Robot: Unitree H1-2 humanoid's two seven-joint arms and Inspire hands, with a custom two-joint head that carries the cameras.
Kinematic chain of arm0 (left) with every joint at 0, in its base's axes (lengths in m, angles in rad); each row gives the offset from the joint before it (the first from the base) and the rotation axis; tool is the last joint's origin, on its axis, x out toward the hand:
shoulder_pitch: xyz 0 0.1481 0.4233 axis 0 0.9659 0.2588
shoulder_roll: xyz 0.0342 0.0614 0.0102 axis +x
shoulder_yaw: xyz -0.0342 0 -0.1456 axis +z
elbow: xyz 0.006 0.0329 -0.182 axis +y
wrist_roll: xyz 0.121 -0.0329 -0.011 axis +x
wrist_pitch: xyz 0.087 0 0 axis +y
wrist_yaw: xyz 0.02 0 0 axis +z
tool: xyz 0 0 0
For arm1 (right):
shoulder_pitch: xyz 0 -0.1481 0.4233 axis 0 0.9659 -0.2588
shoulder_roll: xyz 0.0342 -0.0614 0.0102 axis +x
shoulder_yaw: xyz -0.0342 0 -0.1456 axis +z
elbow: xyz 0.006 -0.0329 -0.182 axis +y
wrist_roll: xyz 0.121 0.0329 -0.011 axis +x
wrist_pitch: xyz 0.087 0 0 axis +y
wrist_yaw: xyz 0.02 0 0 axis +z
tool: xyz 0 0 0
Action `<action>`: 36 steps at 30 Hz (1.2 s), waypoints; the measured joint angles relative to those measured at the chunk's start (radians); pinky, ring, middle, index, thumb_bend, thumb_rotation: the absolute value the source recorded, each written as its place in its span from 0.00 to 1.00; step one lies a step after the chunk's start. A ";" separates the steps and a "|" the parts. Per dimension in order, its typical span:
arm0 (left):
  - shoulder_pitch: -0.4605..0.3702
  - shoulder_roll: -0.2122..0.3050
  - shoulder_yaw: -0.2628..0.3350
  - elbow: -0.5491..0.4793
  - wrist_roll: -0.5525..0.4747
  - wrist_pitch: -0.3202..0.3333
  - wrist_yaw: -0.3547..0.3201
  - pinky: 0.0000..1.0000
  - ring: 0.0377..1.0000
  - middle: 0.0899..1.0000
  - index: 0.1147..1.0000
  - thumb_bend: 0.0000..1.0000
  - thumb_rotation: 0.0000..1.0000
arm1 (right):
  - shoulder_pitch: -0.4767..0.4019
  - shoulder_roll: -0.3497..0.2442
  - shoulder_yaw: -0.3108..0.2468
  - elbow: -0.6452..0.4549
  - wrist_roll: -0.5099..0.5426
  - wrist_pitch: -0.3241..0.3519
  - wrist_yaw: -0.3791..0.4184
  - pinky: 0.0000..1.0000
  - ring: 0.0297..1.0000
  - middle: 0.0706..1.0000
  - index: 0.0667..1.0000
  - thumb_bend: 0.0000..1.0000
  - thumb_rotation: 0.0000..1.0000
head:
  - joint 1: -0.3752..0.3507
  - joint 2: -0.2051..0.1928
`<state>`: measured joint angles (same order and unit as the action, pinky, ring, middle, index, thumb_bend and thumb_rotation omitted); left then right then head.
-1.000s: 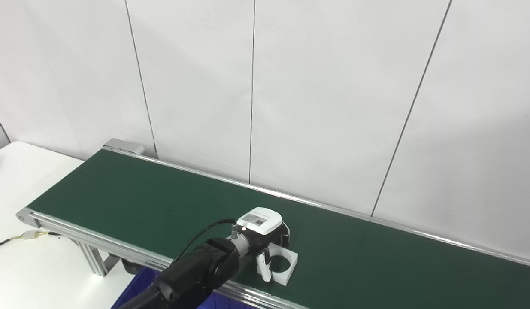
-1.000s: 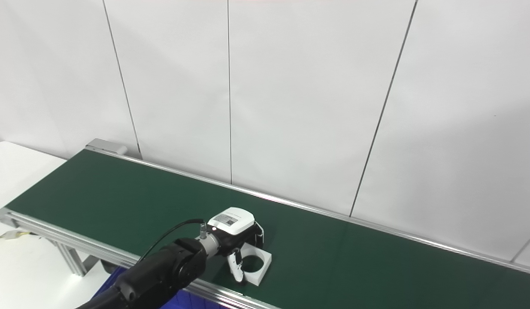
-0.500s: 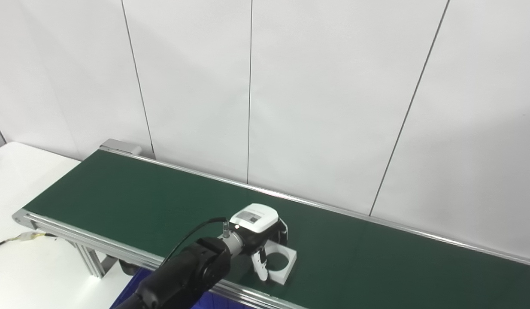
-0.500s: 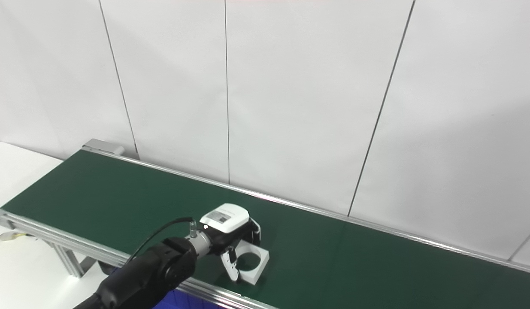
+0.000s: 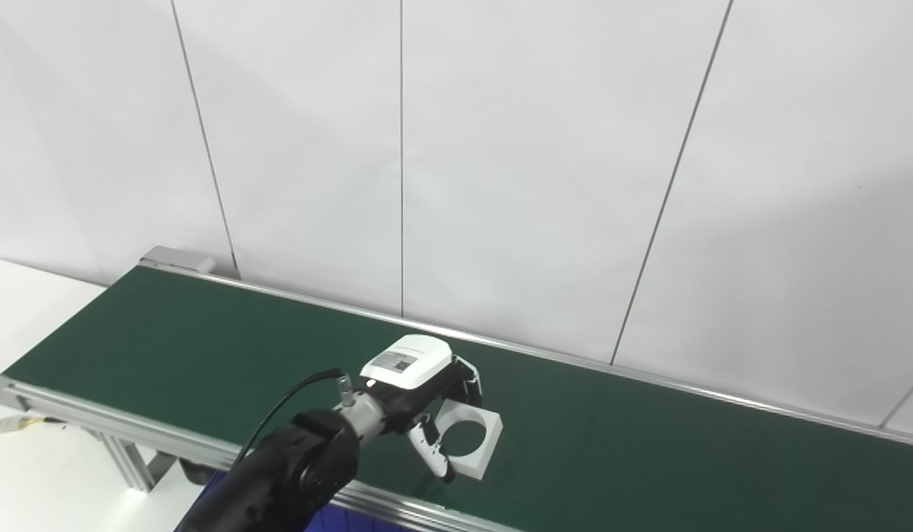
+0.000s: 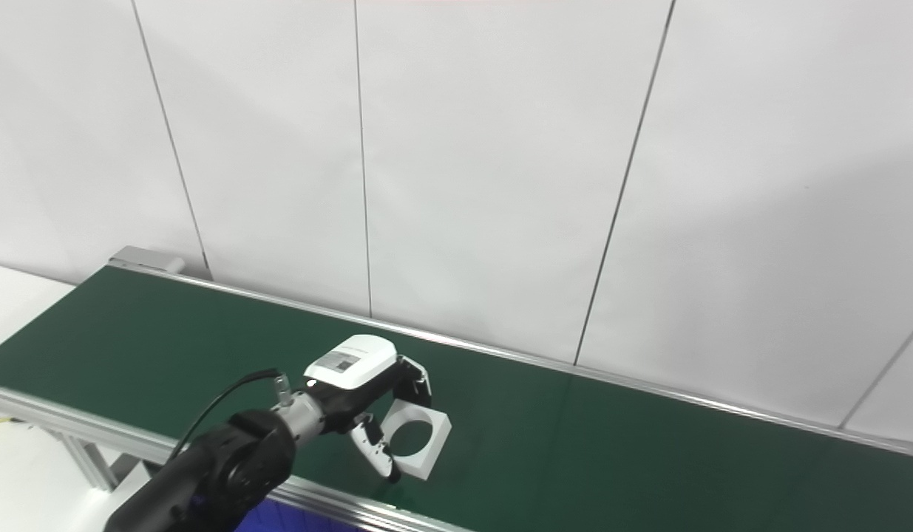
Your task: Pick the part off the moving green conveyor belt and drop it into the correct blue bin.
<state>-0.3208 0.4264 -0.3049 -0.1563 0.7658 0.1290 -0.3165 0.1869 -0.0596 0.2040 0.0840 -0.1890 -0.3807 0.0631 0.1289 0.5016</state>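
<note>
One white square part (image 5: 467, 442) with a round hole through its middle is seen at the near side of the green conveyor belt (image 5: 168, 347), gripped by the left hand (image 5: 426, 399). Fingers (image 5: 467, 373) are curled over the part's far edge and the thumb (image 5: 430, 452) is pressed along its near left edge — the hand is closed on it. Whether the part is lifted clear of the belt or touching it cannot be told. The black forearm (image 5: 301, 473) is extended from the lower left, a cable (image 5: 286, 403) arched above the wrist. A strip of blue bin (image 6: 301, 521) is glimpsed below the belt's silver near rail (image 5: 94, 421). Behind the belt, white wall panels (image 5: 500, 148) are seen — a white table (image 5: 27, 473) lies at far left. The right hand is out of view.
</note>
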 measured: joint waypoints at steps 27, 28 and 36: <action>0.202 -0.001 0.164 -0.298 -0.378 -0.045 -0.048 0.74 0.50 0.40 0.45 0.52 0.00 | -0.001 0.001 0.001 -0.029 0.000 0.062 0.008 0.73 0.79 0.80 0.86 0.74 0.55 | -0.216 0.227; 0.217 -0.001 0.167 -0.303 -0.396 -0.045 -0.051 0.74 0.50 0.40 0.45 0.52 0.00 | -0.001 0.001 0.002 -0.034 -0.001 0.070 0.007 0.73 0.79 0.80 0.87 0.74 0.55 | -0.216 0.227; 0.304 0.007 0.189 -0.326 -0.440 -0.067 -0.059 0.76 0.51 0.40 0.45 0.52 0.00 | -0.002 0.002 0.002 -0.060 0.000 0.104 0.008 0.73 0.79 0.80 0.86 0.74 0.54 | -0.235 0.268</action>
<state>-0.0167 0.4339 -0.1155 -0.4825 0.3260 0.0617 -0.3758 0.1845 -0.0575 0.2056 0.0240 -0.1893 -0.2763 0.0709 -0.1058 0.7700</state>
